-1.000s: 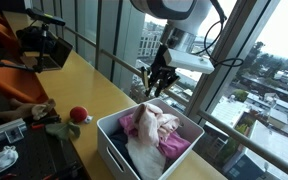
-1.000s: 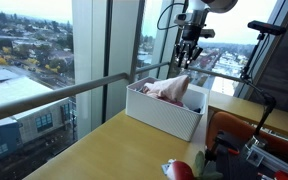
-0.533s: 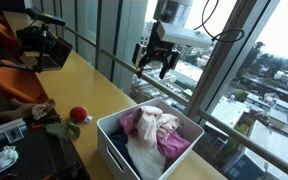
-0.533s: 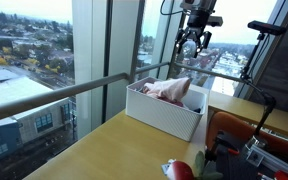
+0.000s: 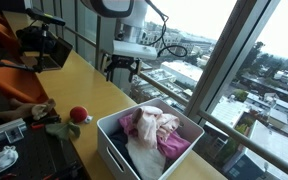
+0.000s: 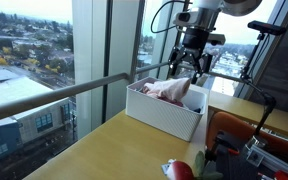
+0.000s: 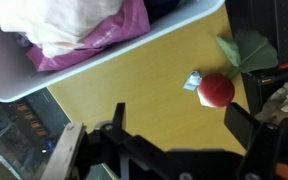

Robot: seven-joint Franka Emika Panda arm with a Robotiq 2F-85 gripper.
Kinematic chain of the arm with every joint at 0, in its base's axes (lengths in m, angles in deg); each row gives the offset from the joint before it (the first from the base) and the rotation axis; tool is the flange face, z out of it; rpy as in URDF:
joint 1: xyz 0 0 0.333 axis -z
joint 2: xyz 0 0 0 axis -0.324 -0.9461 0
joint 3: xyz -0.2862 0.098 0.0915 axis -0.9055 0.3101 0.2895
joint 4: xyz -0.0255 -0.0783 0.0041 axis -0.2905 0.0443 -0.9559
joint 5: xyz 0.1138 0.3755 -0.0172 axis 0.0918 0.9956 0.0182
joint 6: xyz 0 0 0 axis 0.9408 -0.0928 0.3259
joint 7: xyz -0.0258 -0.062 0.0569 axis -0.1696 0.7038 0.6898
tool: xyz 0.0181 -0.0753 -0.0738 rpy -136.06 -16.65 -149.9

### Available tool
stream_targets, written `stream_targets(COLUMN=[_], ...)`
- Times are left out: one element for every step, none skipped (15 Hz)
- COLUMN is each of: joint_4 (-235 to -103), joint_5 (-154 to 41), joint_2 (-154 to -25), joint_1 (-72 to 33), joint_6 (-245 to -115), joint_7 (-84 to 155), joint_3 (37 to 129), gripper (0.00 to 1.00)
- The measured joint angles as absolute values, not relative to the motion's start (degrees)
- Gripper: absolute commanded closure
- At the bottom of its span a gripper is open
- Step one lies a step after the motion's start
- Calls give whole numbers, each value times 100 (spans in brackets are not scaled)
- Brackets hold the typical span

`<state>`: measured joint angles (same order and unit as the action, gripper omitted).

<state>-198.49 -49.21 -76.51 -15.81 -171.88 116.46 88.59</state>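
My gripper (image 5: 121,68) hangs open and empty above the wooden table (image 5: 84,85), beside the window and away from the white bin (image 5: 112,150). The bin (image 6: 160,110) holds pink and cream clothes (image 5: 152,132). In the wrist view the two dark fingers (image 7: 119,120) stand wide apart over bare tabletop (image 7: 144,95), with nothing between them. A red ball (image 7: 215,90) lies just ahead of the gripper (image 7: 179,125), next to a green leaf-shaped piece (image 7: 246,48) and a small white tag (image 7: 192,82). The bin (image 7: 9,80) with its clothes (image 7: 84,30) fills the wrist view's top left.
Window glass and a railing (image 5: 134,75) run along the table's far side. The red ball (image 5: 78,115) sits near a green item (image 5: 59,128) and clutter at the table's near edge. A tripod with camera gear (image 5: 44,45) stands at the far end.
The gripper opened, let go over the bin, sank a little, and swung away from the bin along the window to hang over the table. The clothes stay in the bin.
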Motion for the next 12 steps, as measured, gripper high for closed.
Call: stream_targets(joint_4=[-20047, -20239, -20412, -20582, -20734, -20874, -20994, -21100, -21189, -21269, -21335, -21390], joint_5=[-4921, -4921, -4921, -4921, -4920, -4920, -4920, -4920, -4920, -4921, -4921, -4921], joint_2=[-7636, -7626, -7621, -7618, -7618, -7617, -7617, -7618, -7618, -7619, -7620, -7623], joint_1=[-1706, -1834, -1952, -2074, -2183, -2288, -2379, -2460, -2532, -2586, -2628, -2663], joint_6=[-17346, -17512, -17658, -17810, -17949, -18078, -18188, -18281, -18359, -18434, -18487, -18530], joint_7=[11413, 11159, 10913, 10656, 10411, 10170, 9949, 9745, 9558, 9401, 9262, 9143], joint_3=[8915, 8984, 9059, 9139, 9218, 9294, 9365, 9428, 9478, 9522, 9559, 9581], gripper=[0, 0, 0, 0, 0, 0, 0, 0, 0, 0, 0, 0])
